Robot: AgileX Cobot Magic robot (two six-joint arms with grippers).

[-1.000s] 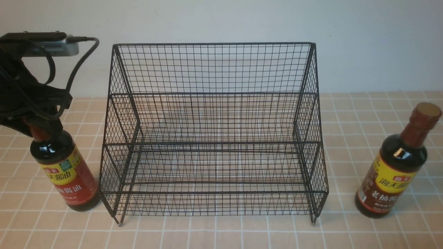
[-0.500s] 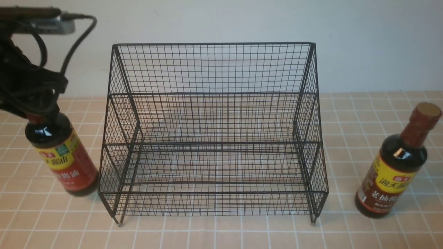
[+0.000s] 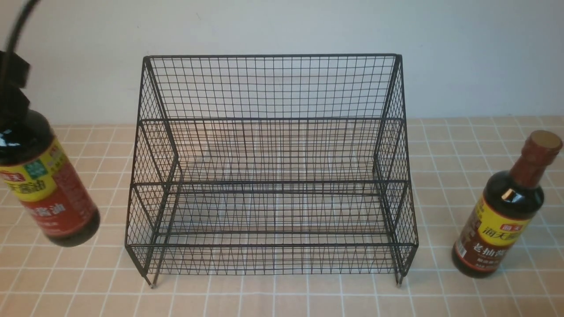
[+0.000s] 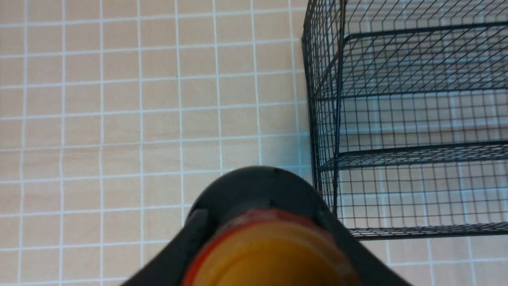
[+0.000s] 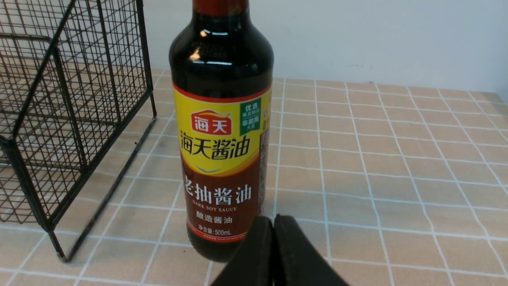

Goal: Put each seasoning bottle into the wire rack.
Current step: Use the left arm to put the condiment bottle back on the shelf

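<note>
Left pincer (image 4: 270, 254): clamped on the neck, just under the cap, of the red-label bottle (image 3: 48, 189). The bottle hangs tilted at 9 o'clock of the wire rack (image 3: 273, 176), its base swung toward the rack and apparently clear of the tabletop (image 3: 282, 295).

Right pincer (image 5: 274, 254): tips pressed together, holding nothing, low and just before the brown-label bottle (image 5: 222, 151). That bottle stands upright on the tabletop at 3 o'clock of the rack, apart from it.

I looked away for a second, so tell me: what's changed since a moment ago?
The red-labelled bottle, gripped at its neck by the left fingers, has been lifted off the table and carried to the robot's left, tilted. The wire rack and the brown-labelled bottle stayed put.
</note>
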